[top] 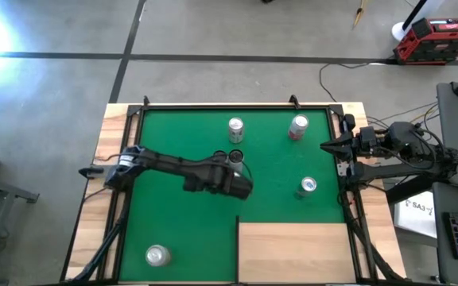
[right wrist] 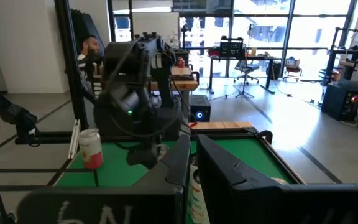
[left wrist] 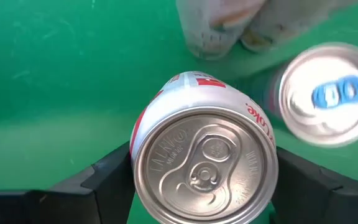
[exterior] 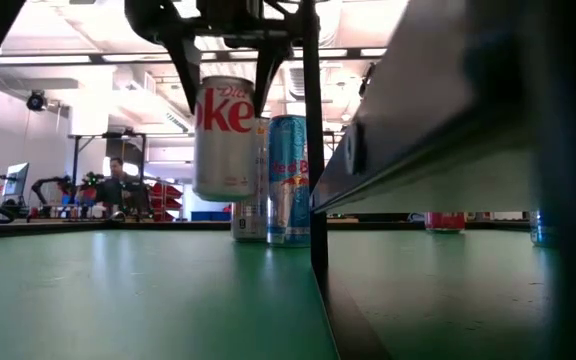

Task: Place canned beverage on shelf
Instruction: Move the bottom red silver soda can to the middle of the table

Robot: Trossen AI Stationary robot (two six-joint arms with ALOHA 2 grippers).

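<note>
The canned beverage (exterior: 225, 137) is a silver Diet Coke can with red lettering, upright and lifted clear of the green mat (top: 181, 214). The left gripper (exterior: 226, 75) pinches it near the top, one dark finger (left wrist: 107, 177) on each side of its rim. In the high view this gripper (top: 237, 159) hangs over the middle of the mat.

Just beside the lifted can stands a blue and silver Red Bull can (exterior: 288, 180) on the mat. Other cans stand apart: two near the far edge (top: 236, 129) (top: 298, 126), one toward the right edge (top: 308, 186), and one near the near-left corner (top: 158, 255).

The shelf (top: 293, 253), a plain pale plywood panel, covers the near-right corner of the mat and carries nothing. The stretch of mat between the lifted can and the shelf is bare.

The right gripper (top: 326, 146) waits at the mat's right edge, jaws pressed together. Beyond the table lies a bright workshop with desks, windows and a seated person (exterior: 116, 187).
</note>
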